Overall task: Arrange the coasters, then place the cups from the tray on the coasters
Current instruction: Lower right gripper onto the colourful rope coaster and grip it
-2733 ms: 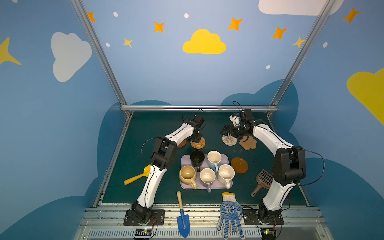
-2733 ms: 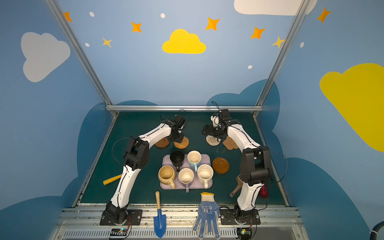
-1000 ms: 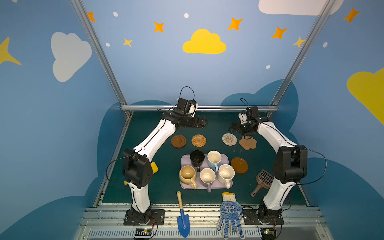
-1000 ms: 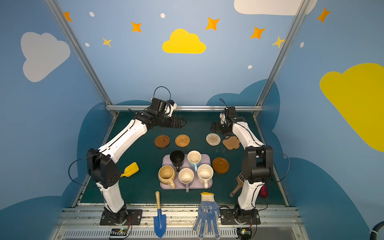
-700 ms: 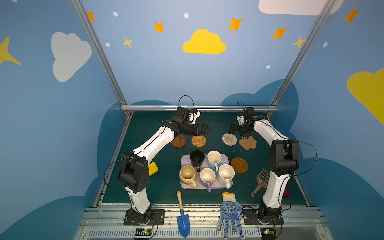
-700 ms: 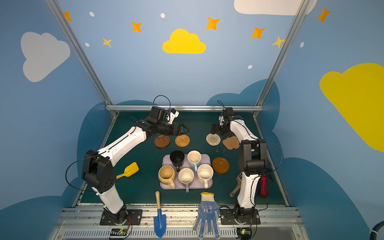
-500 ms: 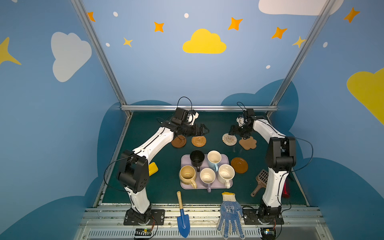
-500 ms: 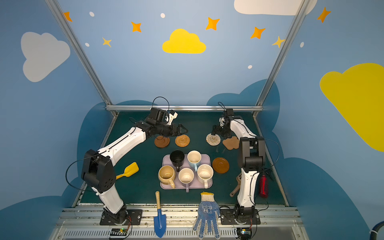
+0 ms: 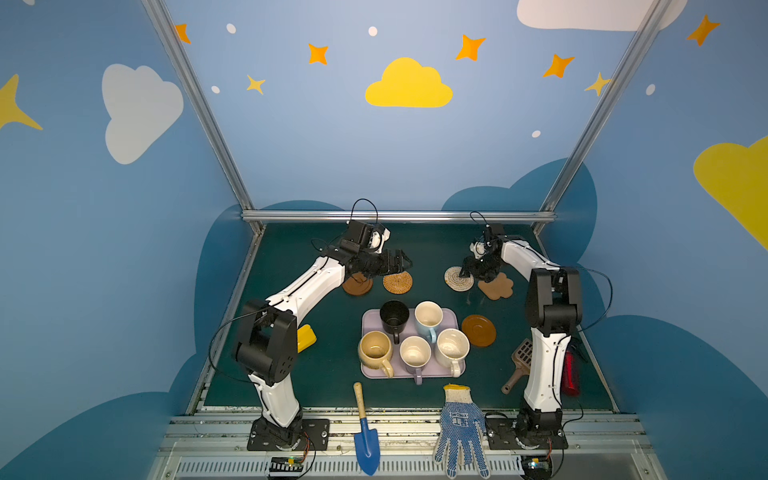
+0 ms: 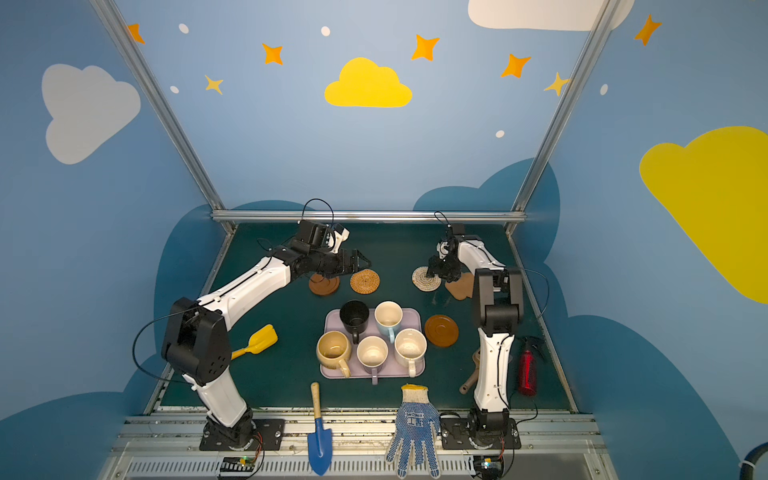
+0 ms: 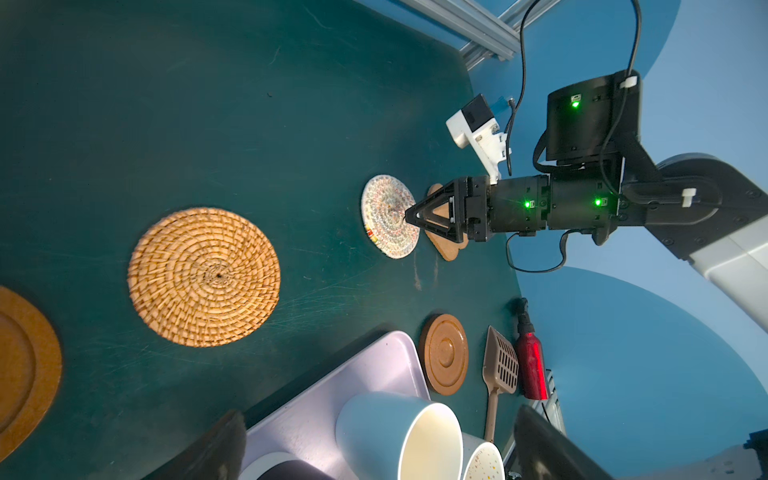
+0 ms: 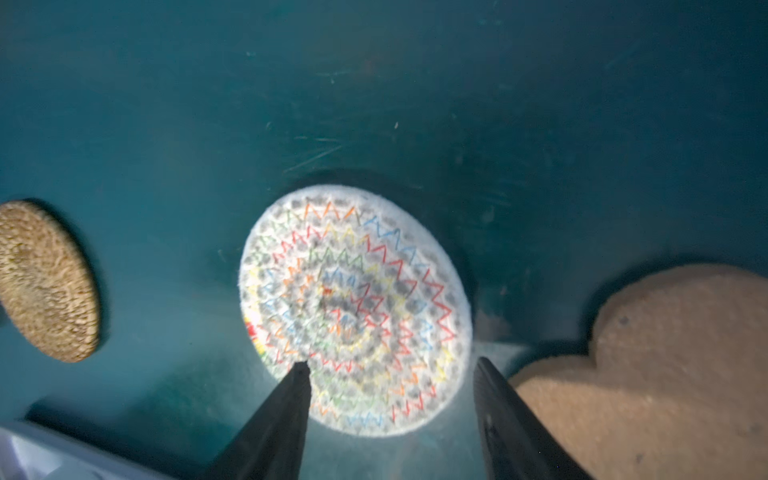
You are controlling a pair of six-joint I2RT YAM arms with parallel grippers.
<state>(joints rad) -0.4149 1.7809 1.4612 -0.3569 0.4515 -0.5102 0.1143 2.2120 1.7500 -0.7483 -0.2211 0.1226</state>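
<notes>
Closing on the third mat of the back row: the right gripper (image 12: pixel 390 365) has come down from its raised pose of a second ago onto the pale woven spiral coaster (image 12: pixel 355 309). Its fingers are drawn part-way in yet apart, one tip (image 12: pixel 300 372) over the mat's edge and the other just outside the rim, toward the tan cloud-shaped coaster (image 12: pixel 665 374). No grip is evident, and the mat lies flat on the green table (image 9: pixel 316 332). Left gripper (image 9: pixel 402 261): raised well clear of the table, fingers spread wide and empty, hovering above one dark-brown rimmed wooden disc (image 9: pixel 357 284) and the orange woven rattan coaster (image 9: pixel 397 282). Second dark-brown rimmed wooden disc (image 9: pixel 478 330): unmoved, just beside the pale lavender-pink tray (image 9: pixel 434 372), well apart from the row of four. Cups, five, all on the tray as before: black mug (image 9: pixel 394 316), light blue mug (image 9: pixel 428 318), tan-yellow mug (image 9: pixel 375 348), lavender mug (image 9: pixel 414 353), speckled cream-white mug (image 9: pixel 451 348). Assessment: arranging is unfinished. The right arm appears set to re-seat the spiral mat, the stray disc awaits placement, and no cup transfer has begun.
</notes>
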